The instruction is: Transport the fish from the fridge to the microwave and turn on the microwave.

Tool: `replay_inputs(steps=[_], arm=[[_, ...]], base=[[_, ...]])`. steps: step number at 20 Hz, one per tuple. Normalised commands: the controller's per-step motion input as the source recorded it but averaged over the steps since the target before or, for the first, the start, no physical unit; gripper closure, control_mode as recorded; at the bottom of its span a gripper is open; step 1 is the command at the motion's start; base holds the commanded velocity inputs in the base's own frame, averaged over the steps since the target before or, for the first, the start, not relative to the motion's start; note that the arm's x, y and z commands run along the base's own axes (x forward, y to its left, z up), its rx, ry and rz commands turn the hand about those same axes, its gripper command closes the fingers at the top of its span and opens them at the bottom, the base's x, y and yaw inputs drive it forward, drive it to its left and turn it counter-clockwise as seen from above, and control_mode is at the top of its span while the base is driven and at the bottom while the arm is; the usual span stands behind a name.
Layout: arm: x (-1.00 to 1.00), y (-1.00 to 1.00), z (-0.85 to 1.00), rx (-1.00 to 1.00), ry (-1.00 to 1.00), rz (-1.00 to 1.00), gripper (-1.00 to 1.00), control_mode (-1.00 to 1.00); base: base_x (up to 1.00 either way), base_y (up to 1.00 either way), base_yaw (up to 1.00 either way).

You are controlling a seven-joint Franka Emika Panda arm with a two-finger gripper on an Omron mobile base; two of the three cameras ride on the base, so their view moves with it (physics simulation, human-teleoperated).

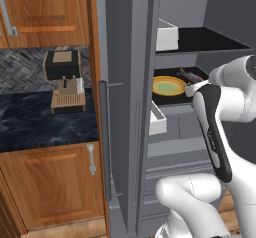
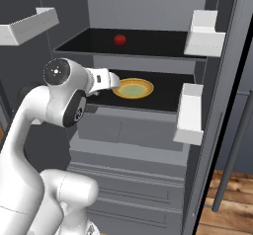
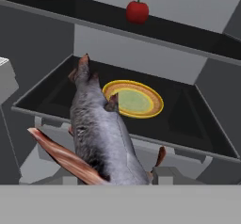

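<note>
Because the task needs the fish (image 3: 101, 133) carried out of the fridge (image 2: 148, 125) and over to the microwave, the gripper (image 1: 190, 88) is grasping it: in the hand view the grey body is rising straight up from between the fingertips, its lower end sitting right at the jaws, so the jaws are closing partway around it rather than meeting. In that same view the fish is hanging clear of the black middle shelf (image 3: 183, 119), just in front of its near edge, which reads as lifted and on the way out. Its tail is pointing up and inward toward the shelf's back wall, and a reddish fin is trailing out to the lower left.

Just behind it, the round yellow plate (image 3: 136, 98) is lying flat on that shelf, apart from the fish. One shelf higher, a red tomato (image 3: 137, 11) is sitting near the back. White door bins (image 2: 190, 113) are hanging on the open door at the right of the right base view.

In the left base view, a dark coffee machine (image 1: 63, 79) is standing on the dark marble counter (image 1: 40, 122) between wooden cupboards (image 1: 50, 12), well apart from the fridge.
</note>
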Motion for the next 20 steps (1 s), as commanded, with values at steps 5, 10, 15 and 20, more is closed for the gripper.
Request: replay_inputs(steps=[5, 10, 15, 20], arm=[[-0.18, 0.2, -0.01, -0.03, 0.0, 0.07, 1.0, -1.0], [-0.27, 0.05, 0.0, 0.0, 0.0, 0.02, 1.0, -1.0], [-0.37, 0.0, 0.0, 0.0, 0.0, 0.0, 1.0, -1.0], [-0.47, 0.0, 0.0, 0.0, 0.0, 0.0, 1.0, -1.0]], base=[[0.0, 0.0, 0.0], [0.0, 0.0, 0.0], [0.0, 0.0, 0.0], [0.0, 0.0, 0.0]])
